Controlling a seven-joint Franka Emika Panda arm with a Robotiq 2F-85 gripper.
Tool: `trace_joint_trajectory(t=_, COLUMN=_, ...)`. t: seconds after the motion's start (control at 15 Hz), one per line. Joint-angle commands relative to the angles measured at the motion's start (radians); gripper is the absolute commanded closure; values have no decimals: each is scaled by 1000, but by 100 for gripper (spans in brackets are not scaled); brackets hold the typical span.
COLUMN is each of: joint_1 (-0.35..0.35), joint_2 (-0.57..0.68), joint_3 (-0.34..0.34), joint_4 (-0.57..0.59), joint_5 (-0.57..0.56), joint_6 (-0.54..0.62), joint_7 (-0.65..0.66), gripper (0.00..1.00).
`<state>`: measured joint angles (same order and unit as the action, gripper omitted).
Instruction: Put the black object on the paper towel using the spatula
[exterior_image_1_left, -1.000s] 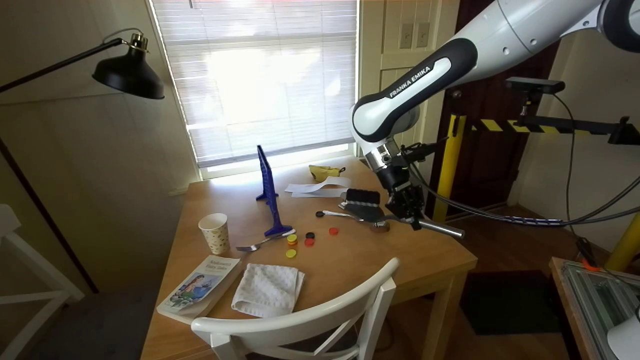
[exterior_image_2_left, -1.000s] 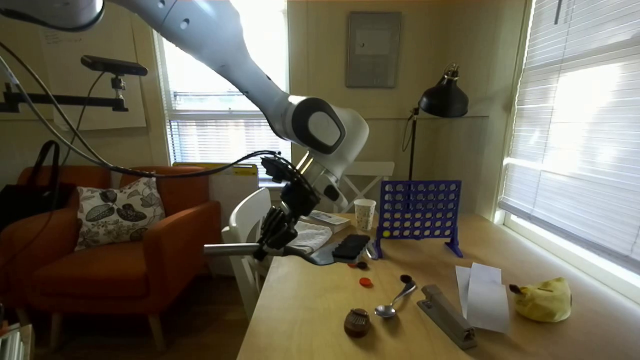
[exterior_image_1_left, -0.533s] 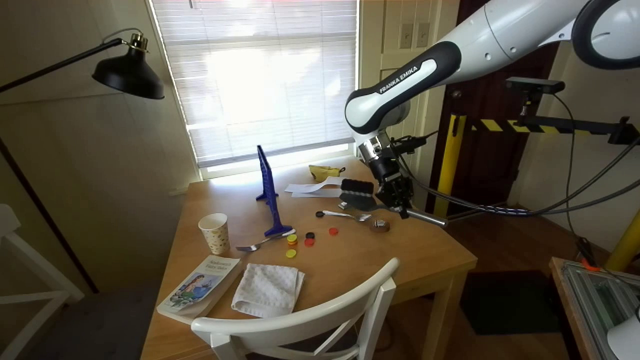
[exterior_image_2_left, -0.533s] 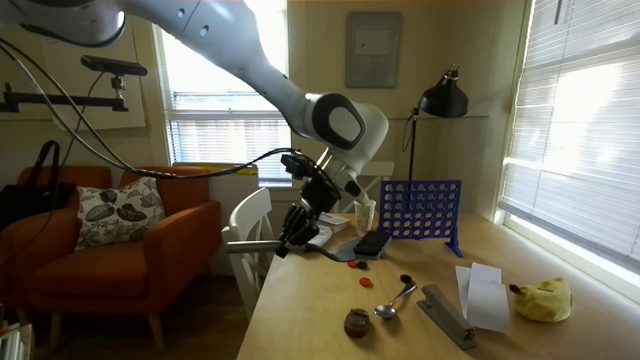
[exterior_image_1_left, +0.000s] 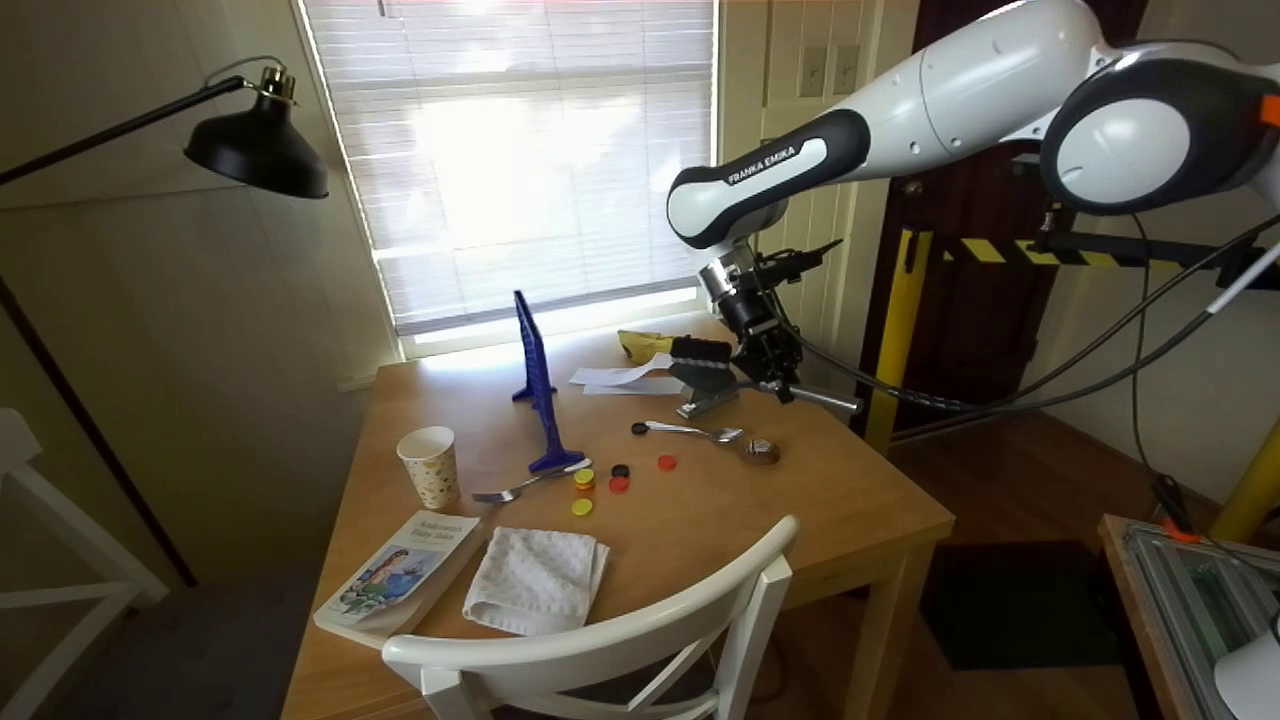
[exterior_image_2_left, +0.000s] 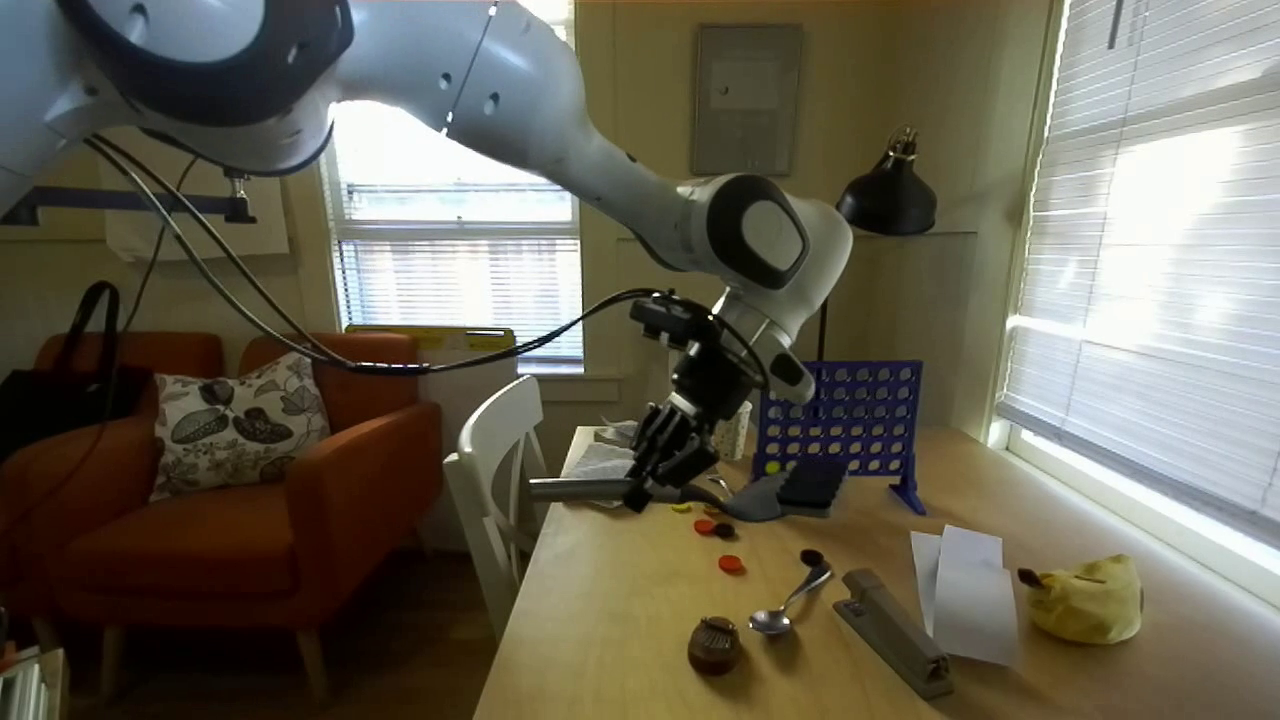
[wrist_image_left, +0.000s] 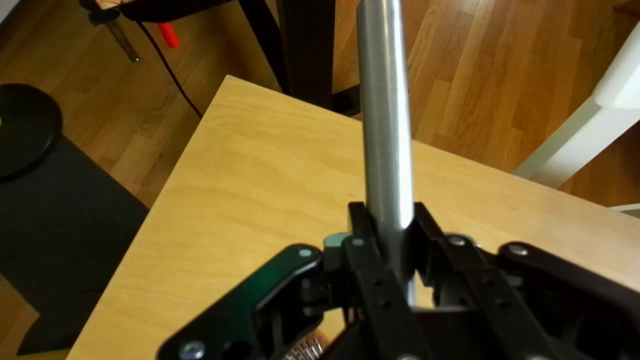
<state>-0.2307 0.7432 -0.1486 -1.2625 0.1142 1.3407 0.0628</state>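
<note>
Above table (wrist_image_left: 240, 185), jaws clamped on spatula (wrist_image_left: 385, 125)

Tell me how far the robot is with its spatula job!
Done: the small oblong black object sits on the flat grey spatula. In hand: the black two-fingered gripper grips the spatula's long silvery metal handle, holding both up above the pale wooden table. Left: setting the object down, probably on the thin white paper sheets; it isn't there yet.
</note>
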Motion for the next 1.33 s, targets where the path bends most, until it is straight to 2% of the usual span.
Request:
trace_joint_trajectory(t=0.0, joint_1=-11, joint_2=19, joint_3=7, joint_4=25, joint_5=-4, joint_6=-4, joint_7=1, gripper=77)
trace_joint_trajectory(t=0.27, joint_1=-10, joint_2=20, joint_3=8, joint_4=19, joint_5=-4, joint_6=-3, joint_7=1, gripper=77)
trace_joint_trajectory(t=0.33, joint_1=-17, joint_2=23, joint_3=13, joint_4=24, joint_5=-4, joint_6=-22, joint_7=-27, gripper=94)
trace_joint_trajectory(t=0.4, joint_1=-24, joint_2=49, joint_3=13, joint_4=65, joint_5=-9, joint_6=-45, joint_7=-38, gripper=94)
trace_joint_trajectory(t=0.87, joint_1=-80, joint_2=210, joint_3=9, joint_4=302, joint_5=-14, joint_6=41, joint_7=-75, gripper=94)
trace_joint_trajectory(t=1.27, joint_1=-106, joint_2=355, joint_3=9, joint_4=531, joint_5=-9, joint_6=-15, joint_7=-118, gripper=94)
